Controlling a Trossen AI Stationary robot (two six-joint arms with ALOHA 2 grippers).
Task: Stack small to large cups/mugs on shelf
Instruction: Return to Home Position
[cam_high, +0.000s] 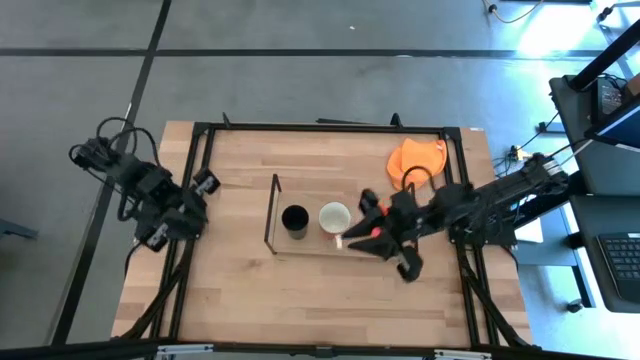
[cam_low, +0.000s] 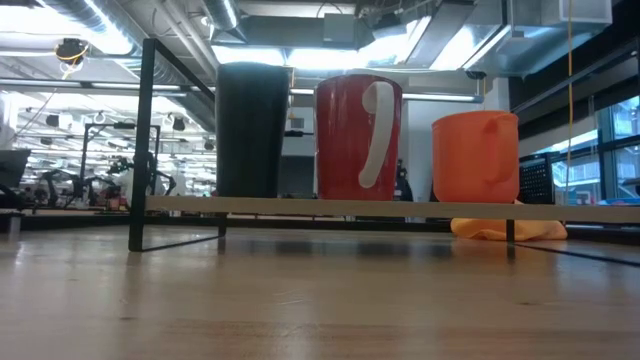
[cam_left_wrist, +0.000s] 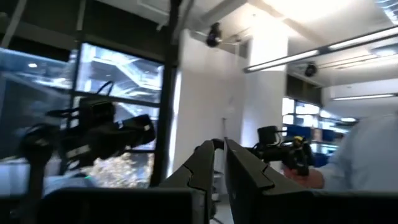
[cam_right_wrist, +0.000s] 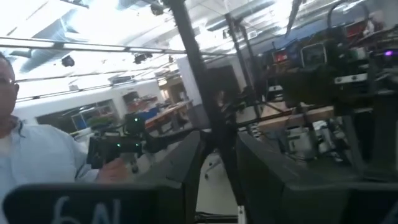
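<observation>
Three mugs stand upright in a row on the shelf (cam_low: 300, 206), a low wooden board on black metal end frames at the table's middle. They are a black mug (cam_low: 252, 130) (cam_high: 295, 218), a mug that is red outside and white inside with a white handle (cam_low: 358, 125) (cam_high: 334, 216), and an orange mug (cam_low: 475, 158). My right gripper (cam_high: 362, 228) (cam_right_wrist: 217, 134) hangs open above the shelf's right end, covering the orange mug from above and tipped upward. My left gripper (cam_high: 203, 185) (cam_left_wrist: 219, 144) is raised at the table's left side, shut on nothing.
An orange cloth (cam_high: 418, 158) (cam_low: 505, 229) lies at the far right of the table, behind the shelf. The black table frame (cam_high: 320, 127) runs round the wooden top. A person in a light shirt (cam_right_wrist: 37, 162) shows beyond the table in both wrist views.
</observation>
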